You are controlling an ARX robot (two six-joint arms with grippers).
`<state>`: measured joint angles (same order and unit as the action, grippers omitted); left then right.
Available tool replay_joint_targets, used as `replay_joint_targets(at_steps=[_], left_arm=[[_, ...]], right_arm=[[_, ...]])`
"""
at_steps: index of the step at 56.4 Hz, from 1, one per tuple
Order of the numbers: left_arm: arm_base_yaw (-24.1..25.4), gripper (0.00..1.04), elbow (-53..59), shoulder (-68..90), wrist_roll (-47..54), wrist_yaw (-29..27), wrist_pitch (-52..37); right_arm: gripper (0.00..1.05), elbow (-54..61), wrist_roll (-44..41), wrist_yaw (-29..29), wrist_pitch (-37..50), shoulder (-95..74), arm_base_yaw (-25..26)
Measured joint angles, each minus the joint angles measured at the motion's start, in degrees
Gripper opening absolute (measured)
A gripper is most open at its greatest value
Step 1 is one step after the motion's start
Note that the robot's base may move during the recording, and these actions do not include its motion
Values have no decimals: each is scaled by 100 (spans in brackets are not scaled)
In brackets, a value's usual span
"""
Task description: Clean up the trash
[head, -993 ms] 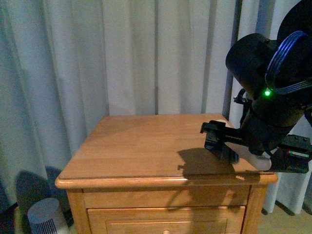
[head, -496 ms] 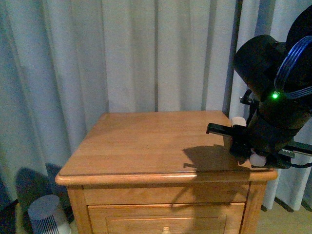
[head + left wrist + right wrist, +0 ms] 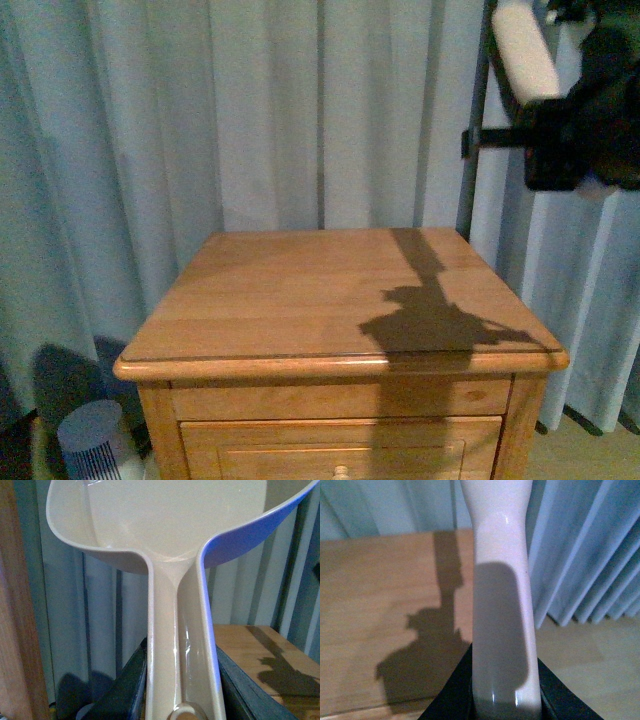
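- The wooden bench (image 3: 300, 300) fills the lower middle of the front view. Its top is flat and light brown.
- A dark shadow (image 3: 430, 320) lies on the right part of the bench top.
- Pale curtains (image 3: 250, 110) hang behind the bench, from the top of the frame down.
- A drawer (image 3: 340, 450) with a small knob shows at the bottom edge, under the bench top.
- A small round thing (image 3: 95, 440), white with blue stripes, stands in the lower left corner, beside the bench and lower than its top.
- The right gripper (image 3: 565, 140) is in the upper right corner of the front view, high above the bench and not touching it.
- Its jaws are clamped on a white handle (image 3: 500, 580). In the right wrist view the handle runs up the middle of the frame, with one dark jaw on each side at the bottom.
- The floor (image 3: 590, 665) shows in the lower right of that view.
- The left gripper (image 3: 182, 680) is at the bottom middle of the left wrist view.
- Its jaws are clamped on the long stem of a beige dustpan (image 3: 165, 525). The wide scoop fills the top of the frame.
- The trash does not show in any view, so I cannot tell where it is.
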<state>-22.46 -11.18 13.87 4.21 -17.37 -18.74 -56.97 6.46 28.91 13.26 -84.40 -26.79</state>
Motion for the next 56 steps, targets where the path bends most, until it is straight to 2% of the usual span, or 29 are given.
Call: replay_joint_targets(at_steps=[7,19,25,28,39,56], left_arm=[[-2,28,0,0,0,2,0],[0,28,0,0,0,2,0],[0,28,0,0,0,2,0],[0,28,0,0,0,2,0],[0,28,0,0,0,2,0],[0,28,0,0,0,0,0]], right_arm=[[19,968,-518,42,654,1054,-210],[19,2358,-782,564,568,2863,-501],[19,2793,-754,780,254,3748,-868],[19,3097,-756,1071,109,4297,-1182],[19,3458,-734,1617,26,4981,-1508],[19,3499,-662,1808,-4,5073,-1445]])
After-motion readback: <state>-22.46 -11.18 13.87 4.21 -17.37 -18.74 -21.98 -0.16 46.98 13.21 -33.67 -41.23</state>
